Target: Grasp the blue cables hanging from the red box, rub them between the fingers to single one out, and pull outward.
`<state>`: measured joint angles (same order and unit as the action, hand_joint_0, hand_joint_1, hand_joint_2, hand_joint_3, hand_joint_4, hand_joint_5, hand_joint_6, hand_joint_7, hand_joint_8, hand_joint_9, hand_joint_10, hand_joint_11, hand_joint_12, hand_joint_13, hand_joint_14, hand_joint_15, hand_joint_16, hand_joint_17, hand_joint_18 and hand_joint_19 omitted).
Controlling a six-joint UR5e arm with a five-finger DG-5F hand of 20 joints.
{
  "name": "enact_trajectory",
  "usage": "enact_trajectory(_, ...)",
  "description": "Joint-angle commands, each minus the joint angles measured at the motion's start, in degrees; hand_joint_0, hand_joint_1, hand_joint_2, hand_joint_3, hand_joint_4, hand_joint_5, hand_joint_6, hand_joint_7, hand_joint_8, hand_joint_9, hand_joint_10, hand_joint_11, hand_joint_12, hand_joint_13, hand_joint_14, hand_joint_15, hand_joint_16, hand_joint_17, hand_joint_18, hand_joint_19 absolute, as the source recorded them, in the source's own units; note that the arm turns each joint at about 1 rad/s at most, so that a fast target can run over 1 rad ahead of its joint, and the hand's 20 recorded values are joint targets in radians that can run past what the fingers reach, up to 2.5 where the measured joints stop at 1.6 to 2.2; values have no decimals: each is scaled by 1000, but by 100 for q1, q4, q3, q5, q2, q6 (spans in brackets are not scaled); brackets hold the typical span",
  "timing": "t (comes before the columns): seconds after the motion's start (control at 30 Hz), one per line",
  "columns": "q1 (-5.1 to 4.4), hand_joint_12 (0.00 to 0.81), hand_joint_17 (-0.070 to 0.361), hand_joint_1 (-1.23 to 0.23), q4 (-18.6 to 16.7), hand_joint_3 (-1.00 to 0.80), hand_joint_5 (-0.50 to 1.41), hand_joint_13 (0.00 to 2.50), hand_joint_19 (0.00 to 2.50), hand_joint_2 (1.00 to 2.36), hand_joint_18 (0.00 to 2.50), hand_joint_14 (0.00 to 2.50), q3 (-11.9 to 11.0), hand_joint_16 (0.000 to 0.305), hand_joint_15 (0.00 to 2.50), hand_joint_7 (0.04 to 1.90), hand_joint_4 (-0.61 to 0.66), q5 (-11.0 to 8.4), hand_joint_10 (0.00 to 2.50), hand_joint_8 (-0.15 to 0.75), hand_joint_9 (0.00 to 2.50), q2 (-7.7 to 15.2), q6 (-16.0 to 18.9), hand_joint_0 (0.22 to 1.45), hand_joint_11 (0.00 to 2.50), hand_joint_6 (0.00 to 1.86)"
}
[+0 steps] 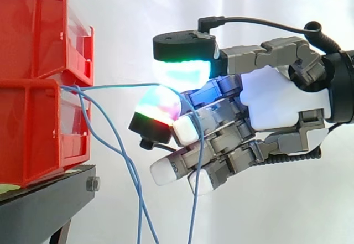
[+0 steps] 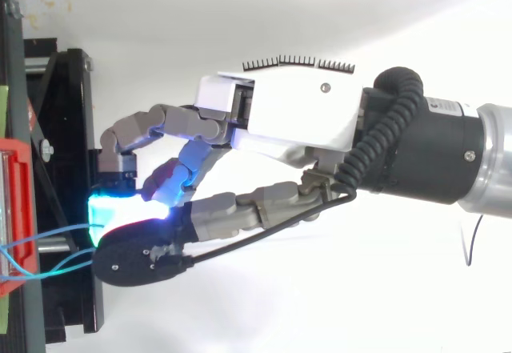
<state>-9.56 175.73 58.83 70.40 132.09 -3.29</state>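
A blue cable (image 1: 121,84) was pinched by the hand (image 1: 276,103) beside the red bins (image 1: 33,89).
It was held level from the bins to the closed thumb and finger pads; other blue cables (image 1: 133,173) were seen hanging.

Red bins (image 1: 38,89) stacked at 9 o'clock on black stand (image 1: 50,194). Robot hand (image 1: 276,97) in from 3 o'clock, fingers curled, glowing pads (image 1: 182,72) pinching one strand of the blue cables (image 1: 110,86). The rest drop toward 6 o'clock.
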Motion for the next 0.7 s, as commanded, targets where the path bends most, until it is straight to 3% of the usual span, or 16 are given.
enact_trajectory(0.0,7,376,108,-687,-4,-73,-48,777,399,1011,806,9,-4,48,229,1282,183,0,8,272,1111,1,-5,586,376,644)
enact_trajectory(0.17,-2,339,92,-607,-4,-267,-61,732,464,1014,722,9,-4,41,253,1289,182,0,10,248,1065,-8,-13,566,397,649)
enact_trajectory(0.67,-2,340,93,-609,5,-463,-65,737,468,1002,732,9,-4,41,256,1255,189,0,9,259,1064,1,-5,528,388,663)
